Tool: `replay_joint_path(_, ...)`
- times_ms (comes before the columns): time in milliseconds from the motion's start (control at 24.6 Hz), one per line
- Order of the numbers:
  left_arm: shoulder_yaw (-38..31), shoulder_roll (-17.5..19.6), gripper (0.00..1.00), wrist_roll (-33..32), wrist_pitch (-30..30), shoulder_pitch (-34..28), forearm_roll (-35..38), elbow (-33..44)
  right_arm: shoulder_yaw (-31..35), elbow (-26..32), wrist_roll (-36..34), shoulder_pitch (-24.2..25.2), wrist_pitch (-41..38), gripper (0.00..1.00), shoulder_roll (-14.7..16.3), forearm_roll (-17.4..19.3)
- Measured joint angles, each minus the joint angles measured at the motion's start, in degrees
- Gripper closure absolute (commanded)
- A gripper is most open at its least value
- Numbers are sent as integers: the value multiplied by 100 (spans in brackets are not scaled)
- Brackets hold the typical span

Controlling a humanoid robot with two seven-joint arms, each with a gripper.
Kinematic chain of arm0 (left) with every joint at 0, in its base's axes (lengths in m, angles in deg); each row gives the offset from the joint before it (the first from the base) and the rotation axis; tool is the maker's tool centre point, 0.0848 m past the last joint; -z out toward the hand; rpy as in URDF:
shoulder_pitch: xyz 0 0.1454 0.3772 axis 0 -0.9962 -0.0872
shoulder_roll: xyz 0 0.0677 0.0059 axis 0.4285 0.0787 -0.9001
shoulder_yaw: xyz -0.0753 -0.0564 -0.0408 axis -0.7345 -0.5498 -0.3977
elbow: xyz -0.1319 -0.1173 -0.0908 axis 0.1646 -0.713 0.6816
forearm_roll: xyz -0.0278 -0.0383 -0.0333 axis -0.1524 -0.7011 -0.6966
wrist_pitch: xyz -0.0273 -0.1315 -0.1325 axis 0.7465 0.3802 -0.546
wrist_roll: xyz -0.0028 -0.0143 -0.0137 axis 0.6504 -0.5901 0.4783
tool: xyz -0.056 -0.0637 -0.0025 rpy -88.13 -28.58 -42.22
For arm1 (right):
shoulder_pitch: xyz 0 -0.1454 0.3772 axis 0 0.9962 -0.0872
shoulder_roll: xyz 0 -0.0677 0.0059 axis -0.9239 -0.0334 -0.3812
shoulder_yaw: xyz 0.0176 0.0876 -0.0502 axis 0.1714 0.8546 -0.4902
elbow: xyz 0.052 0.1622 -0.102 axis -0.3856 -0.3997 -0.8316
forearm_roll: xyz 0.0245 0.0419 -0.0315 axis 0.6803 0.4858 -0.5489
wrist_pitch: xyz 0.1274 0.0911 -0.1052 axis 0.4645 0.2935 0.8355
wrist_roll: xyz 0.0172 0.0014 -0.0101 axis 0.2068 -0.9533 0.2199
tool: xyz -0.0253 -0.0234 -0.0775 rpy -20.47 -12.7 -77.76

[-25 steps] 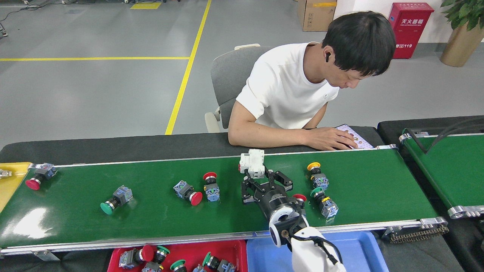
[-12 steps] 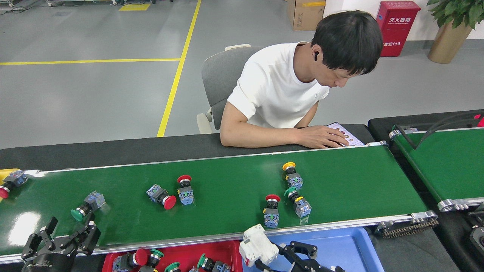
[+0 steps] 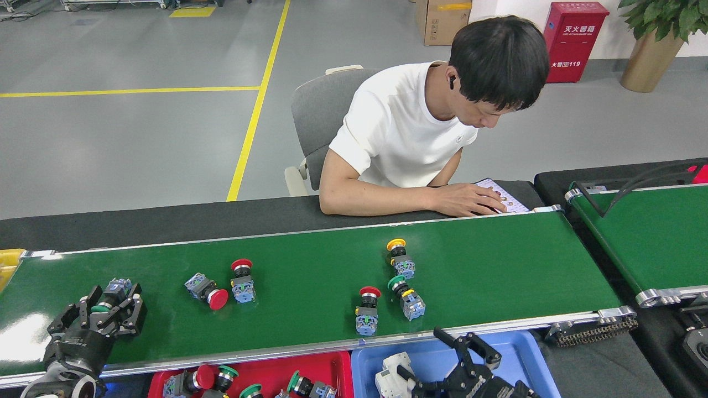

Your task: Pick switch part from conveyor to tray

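- Switch parts on the conveyor: six counted. One with a green cap sits far left, between the fingers of the left gripper.
- Two red-cap parts sit left of centre, both lying on their sides, just beside each other.
- Three more sit right of centre: yellow cap, green cap with a yellow bit, red cap near the front rail.
- Left gripper fingers are spread around the far-left green part; contact is hard to make out, and the part is half hidden by the fingers.
- Right gripper is over the blue tray, fingers spread, holding nothing I can see; its lower body is cut off by the bottom edge.
- White part, one, lies in the blue tray just left of the right gripper; its bottom is cut off.
- Trays: two in front of the belt, red tray and blue, side by side. Red one holds several switch parts with red and green caps; the exact count is unclear, as they are cropped at the bottom.
- Yellow bin: only a sliver shows at the left edge.
- Second green belt, one, at right, partly out of view, with a black cable across its top.
- One person sits behind the belt, hand on a tablet that it mostly covers.
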Motion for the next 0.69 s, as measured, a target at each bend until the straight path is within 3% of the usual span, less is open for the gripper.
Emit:
replay_joint_path(163, 11, 9, 96, 56, -213, -10, -45, -2, 193, -142, 74, -340, 1200, 2, -39, -8)
replay_joint_path(326, -21, 13, 96, 139, -298, -401, -396, 506, 712, -214, 99, 18, 1588, 2, 212, 4)
replay_joint_path(529, -171, 20, 95, 176, -356, -1944, -762, 2507, 1056, -224, -477, 608, 1231, 2, 346, 11)
replay_joint_path(692, 40, -235, 92, 240, -367, -3151, -645, 3881, 1136, -224, -643, 708, 867, 2, 344, 11)
